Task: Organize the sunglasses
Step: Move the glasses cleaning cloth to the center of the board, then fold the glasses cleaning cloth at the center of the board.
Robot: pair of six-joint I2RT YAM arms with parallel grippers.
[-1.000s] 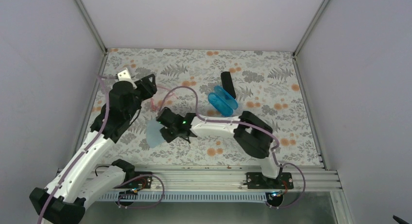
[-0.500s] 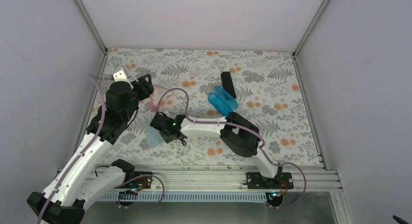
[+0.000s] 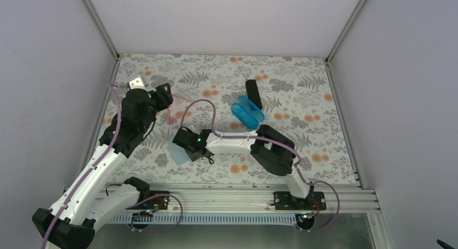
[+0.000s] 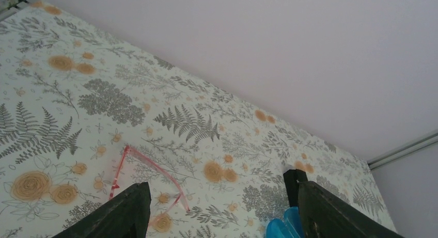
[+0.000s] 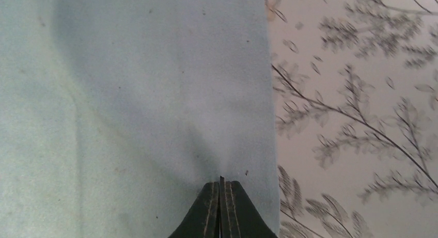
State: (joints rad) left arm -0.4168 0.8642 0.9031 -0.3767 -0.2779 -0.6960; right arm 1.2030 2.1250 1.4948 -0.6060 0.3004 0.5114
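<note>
Right jaws: the right gripper (image 3: 185,145), lower centre-left of the overhead view, has its jaws pressed fully together. In its wrist view (image 5: 221,189) the tips pinch the right-hand part of the light blue cloth (image 5: 129,93), and creases fan out from the pinch.
Cloth: it lies flat on the floral table (image 3: 302,135), just below and left of the right gripper (image 3: 177,153).
Left jaws: the left gripper (image 3: 164,95), upper left of the overhead view, stands wide apart and holds nothing. In its wrist view (image 4: 222,191) the two dark fingers (image 4: 129,209) point at a slant across the table, touching nothing.
Sunglasses: the sunglasses (image 3: 172,112) lie on the table between the two grippers, just below the left one and free of both. In the left wrist view (image 4: 150,168) the thin pink frame shows near the left finger, partly hidden by it.
Sunglasses axis: in the overhead view the pink line runs roughly up and down the frame, with one thin arm bending off to the upper right. Which way the lenses face I cannot tell.
Further back: a glossy blue case (image 3: 247,112) sits right of centre. A black object (image 3: 253,93) touches its upper edge. Both are well apart from the sunglasses.
</note>
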